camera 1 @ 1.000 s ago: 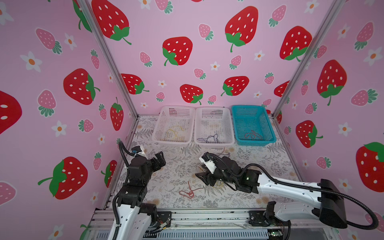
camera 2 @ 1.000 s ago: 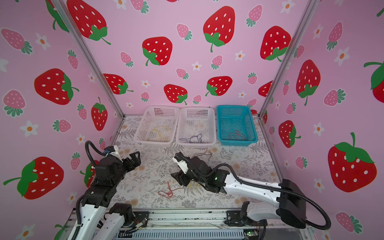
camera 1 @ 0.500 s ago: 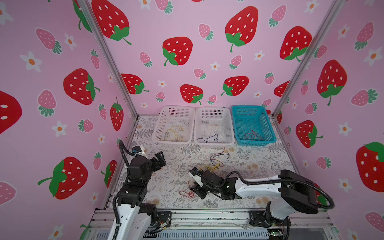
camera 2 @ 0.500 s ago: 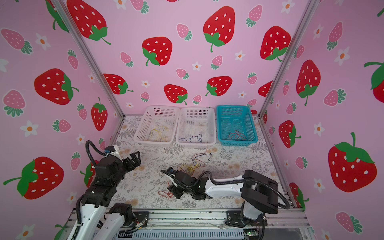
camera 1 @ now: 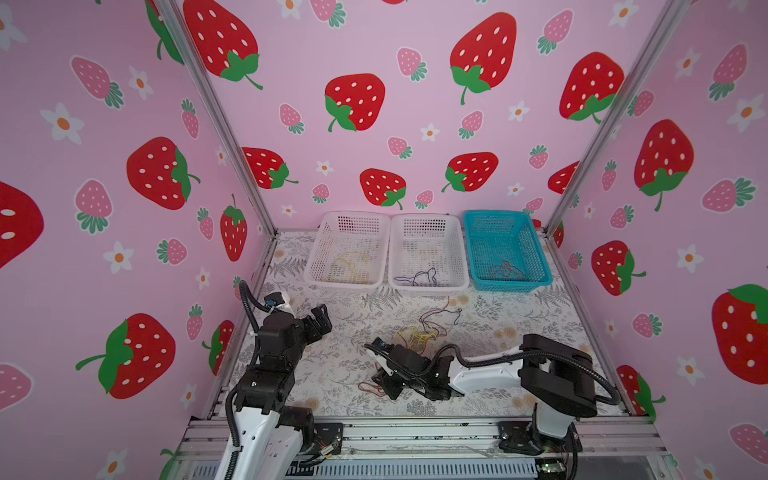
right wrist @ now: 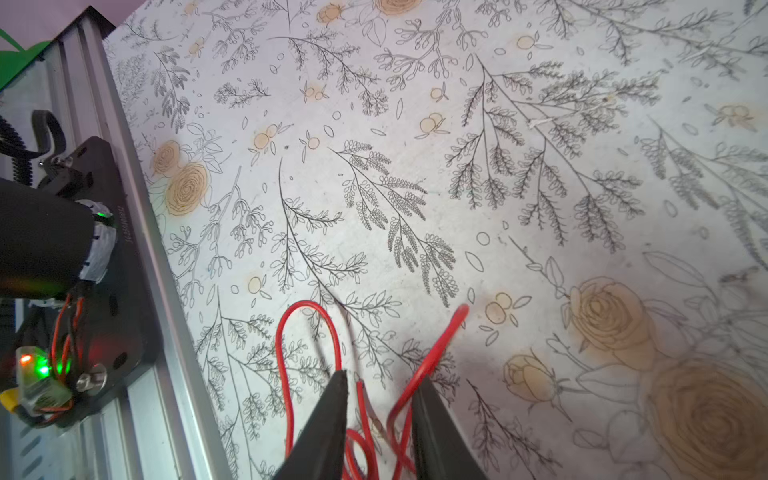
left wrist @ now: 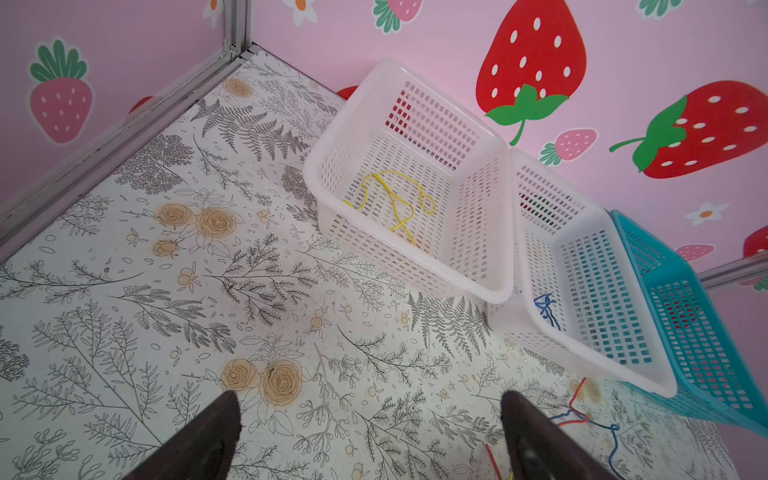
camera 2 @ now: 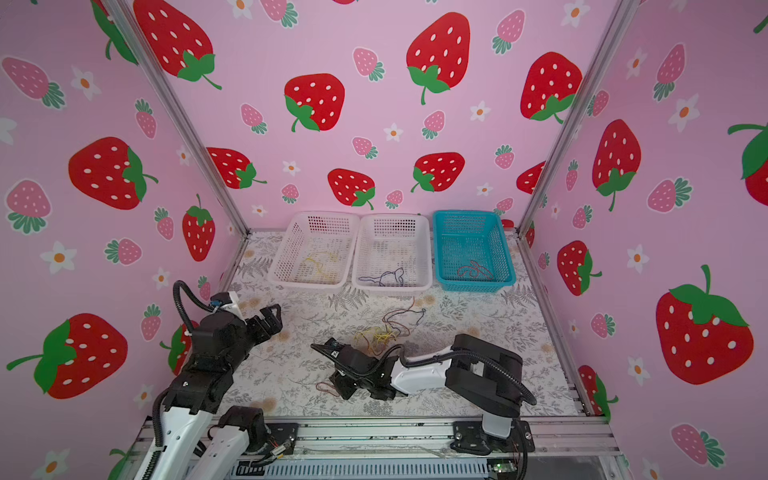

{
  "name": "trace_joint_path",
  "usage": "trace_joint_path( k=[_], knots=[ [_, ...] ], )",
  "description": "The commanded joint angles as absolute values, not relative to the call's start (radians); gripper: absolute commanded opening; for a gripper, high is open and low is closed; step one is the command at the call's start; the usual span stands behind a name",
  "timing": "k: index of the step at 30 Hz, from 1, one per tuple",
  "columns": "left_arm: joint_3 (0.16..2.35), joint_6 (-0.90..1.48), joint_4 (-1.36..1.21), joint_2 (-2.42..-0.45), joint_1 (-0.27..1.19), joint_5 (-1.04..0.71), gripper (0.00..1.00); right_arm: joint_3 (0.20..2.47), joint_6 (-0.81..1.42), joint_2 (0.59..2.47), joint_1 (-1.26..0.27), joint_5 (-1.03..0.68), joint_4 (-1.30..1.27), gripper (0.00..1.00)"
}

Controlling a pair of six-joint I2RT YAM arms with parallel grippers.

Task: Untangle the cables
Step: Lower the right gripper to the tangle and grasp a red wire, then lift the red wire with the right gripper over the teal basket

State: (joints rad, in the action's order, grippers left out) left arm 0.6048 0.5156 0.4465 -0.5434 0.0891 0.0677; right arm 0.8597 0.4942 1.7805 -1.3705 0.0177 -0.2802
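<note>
The right pincer (right wrist: 380, 399) is down at the bench (camera 1: 332, 365) near its front edge. Its two dark fingers (right wrist: 332, 415) are narrowed but not clenched: a gap shows between them. Strands of a loose red cable (right wrist: 306, 303) run through that gap, and none of them looks pinched. In both top views this cable shows only as a small red curl on the bench, just to the left of the pincer.

The left pincer (camera 1: 319, 320) hovers over the left side of the bench, well apart from the cables. It is spread wide and grasping nothing (its wrist view shows only bare floral surface between the fingertips).

A tangle of cables (camera 1: 422, 332) lies near the middle of the bench, between the right arm and the baskets. It is made of yellow, red and dark strands, with the yellow bunched nearest the arm.

Three baskets stand side by side against the back wall:
- The left white basket (camera 1: 347, 214) holds a yellow cable (left wrist: 390, 195).
- The middle white basket (camera 1: 426, 216) holds a dark blue cable (left wrist: 546, 309).
- The teal basket (camera 1: 496, 212) holds a sorted red cable (camera 1: 507, 270)
</note>
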Motion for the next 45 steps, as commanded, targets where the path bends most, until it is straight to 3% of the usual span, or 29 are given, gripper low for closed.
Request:
trace_joint_path(
  k=[1, 10, 25, 31, 36, 45],
  knots=[
    [0.647, 0.503, 0.458, -0.541, 0.089, 0.066, 0.99, 0.883, 0.509, 1.79, -1.379, 0.027, -0.292, 0.22],
    [0.647, 0.503, 0.458, -0.543, 0.089, 0.064, 0.99, 0.892, 0.499, 1.724, -1.381, 0.018, -0.272, 0.0],
    [0.65, 0.499, 0.46, -0.553, 0.091, 0.053, 0.99, 0.934, 0.373, 1.315, -1.333, 0.134, -0.114, 0.0],
    [0.656, 0.503, 0.471, -0.567, 0.089, 0.053, 0.98, 0.95, 0.345, 1.178, -1.169, 0.122, -0.017, 0.0],
    [0.66, 0.519, 0.474, -0.578, 0.089, 0.036, 1.0, 0.958, 0.316, 1.091, -0.909, 0.132, 0.028, 0.0],
    [0.649, 0.612, 0.48, -0.579, 0.089, 0.089, 0.99, 0.988, 0.487, 1.185, -0.45, 0.09, -0.047, 0.0]
  ],
)
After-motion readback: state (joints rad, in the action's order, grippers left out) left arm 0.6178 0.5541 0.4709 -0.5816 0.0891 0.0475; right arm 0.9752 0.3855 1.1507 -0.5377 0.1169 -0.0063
